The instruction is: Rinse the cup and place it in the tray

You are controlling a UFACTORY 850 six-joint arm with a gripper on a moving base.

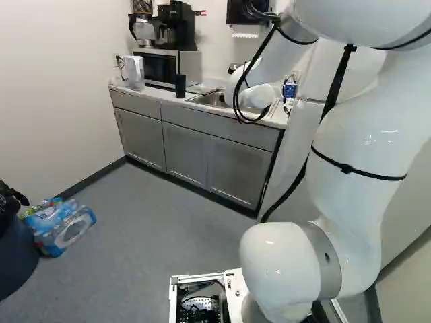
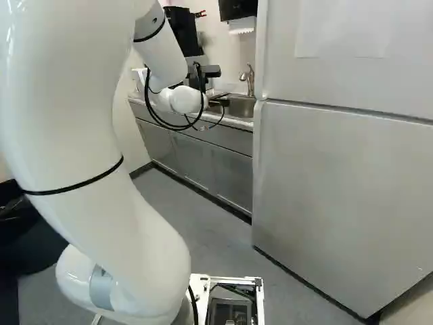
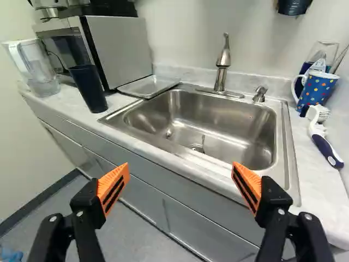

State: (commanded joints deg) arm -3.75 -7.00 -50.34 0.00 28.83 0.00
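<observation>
Left base view, arm: the white arm (image 1: 363,148) climbs right of the middle and bends over toward the counter (image 1: 153,94).
Left base view, cup: I see a dark tall cup (image 1: 180,86) upright on the counter, in front of the microwave (image 1: 158,68), with the tray (image 1: 202,89) close by.
Left base view, floor: wrapped bottles (image 1: 59,225) lie at the left.
Right base view, gripper: it hangs over at the sink (image 2: 240,107), the gripper (image 2: 218,103) partly hidden by cables, near the faucet (image 2: 250,80).
Right base view, fridge: a big pale fridge (image 2: 338,196) fills the right side.
Wrist view, gripper: wide open, orange pads (image 3: 114,188) well apart, the sink's basin ahead.
Wrist view, tray: a shallow metal one, on the counter between sink and microwave; the dark tall cup stands near it, on the side toward the clear pitcher (image 3: 35,65).
Wrist view, mug: a blue dotted mug (image 3: 315,90) stands across the sink from them, near a brush (image 3: 322,139).
</observation>
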